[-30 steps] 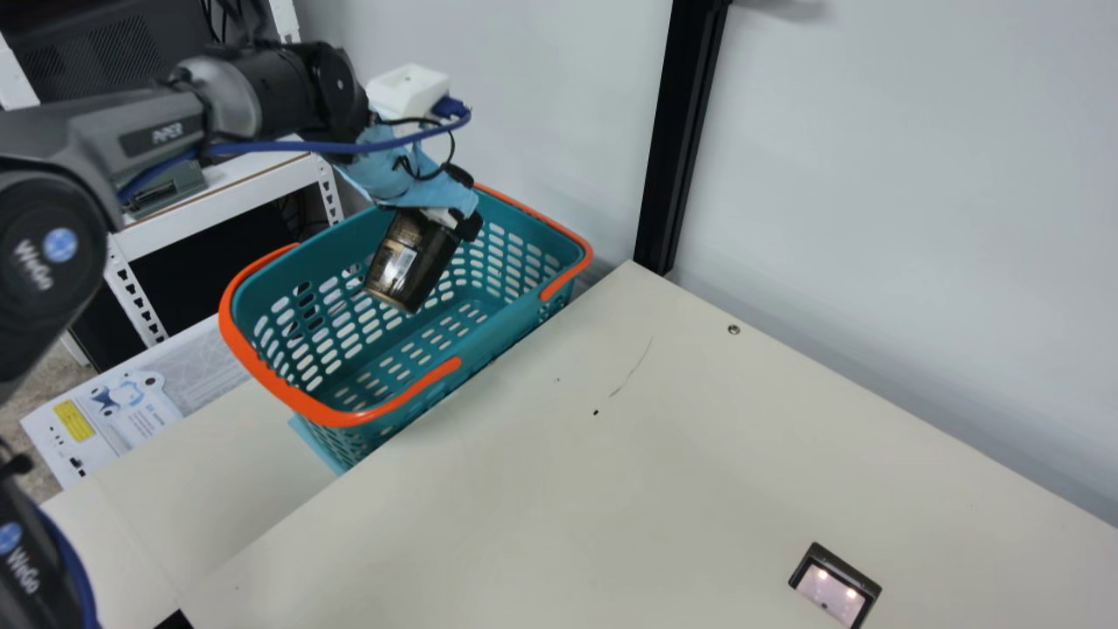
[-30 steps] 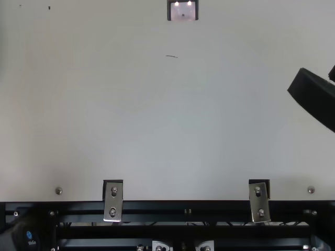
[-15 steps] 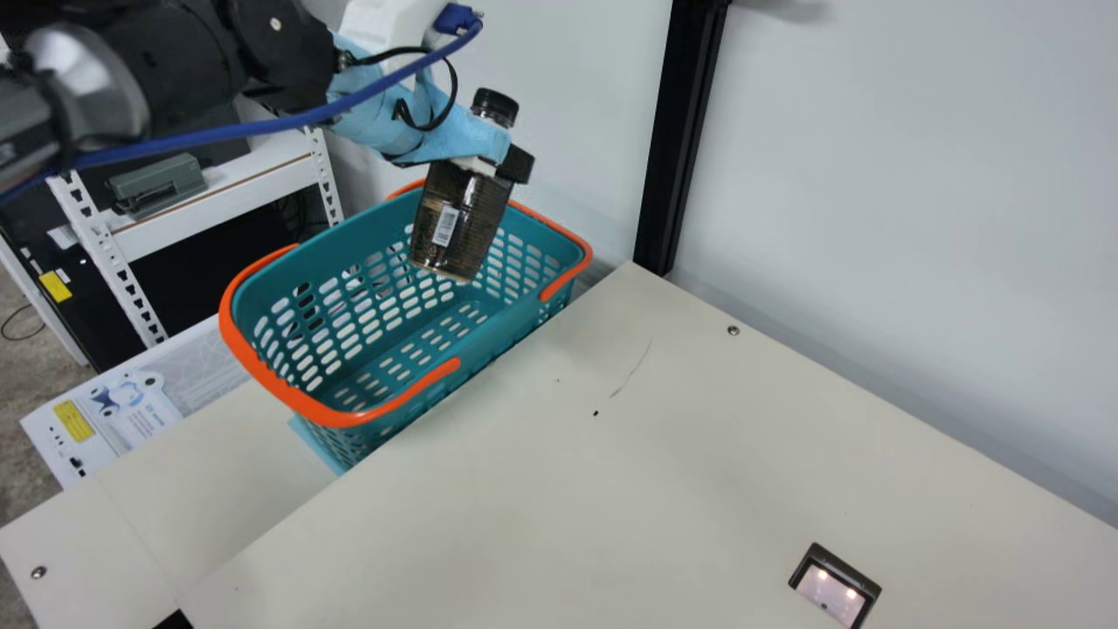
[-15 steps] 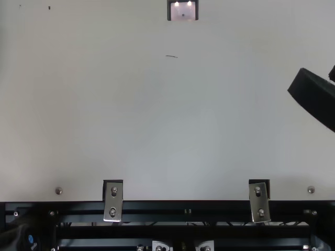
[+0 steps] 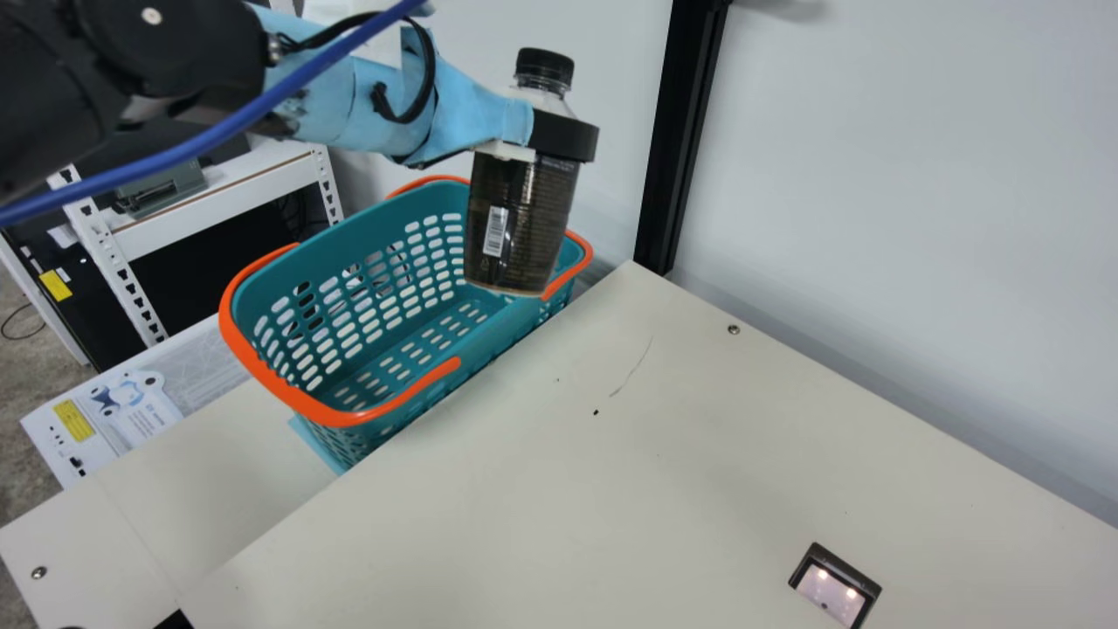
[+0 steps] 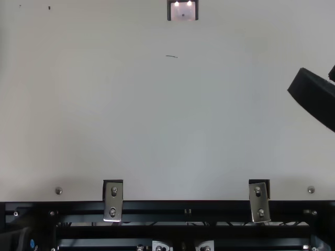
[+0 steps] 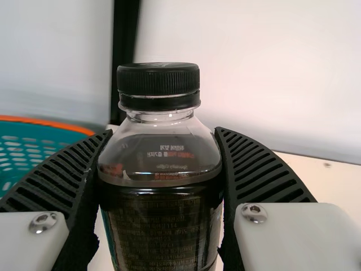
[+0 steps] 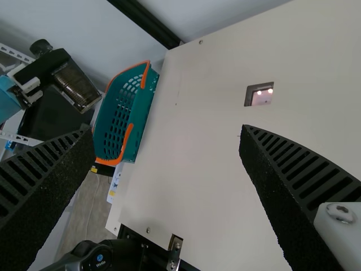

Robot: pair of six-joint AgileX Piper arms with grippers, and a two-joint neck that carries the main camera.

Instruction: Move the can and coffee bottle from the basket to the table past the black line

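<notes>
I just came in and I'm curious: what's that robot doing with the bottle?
The robot's left claw is holding a coffee bottle around its upper part, cap up and leaning a little. The bottle is up in the air near the teal basket, so it hasn't been put down on the table yet. The right claw is open and holds nothing.

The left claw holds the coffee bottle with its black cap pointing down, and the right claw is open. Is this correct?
Not quite: the cap points up in the main view. The left claw holds the coffee bottle, and the right claw is open.
</notes>
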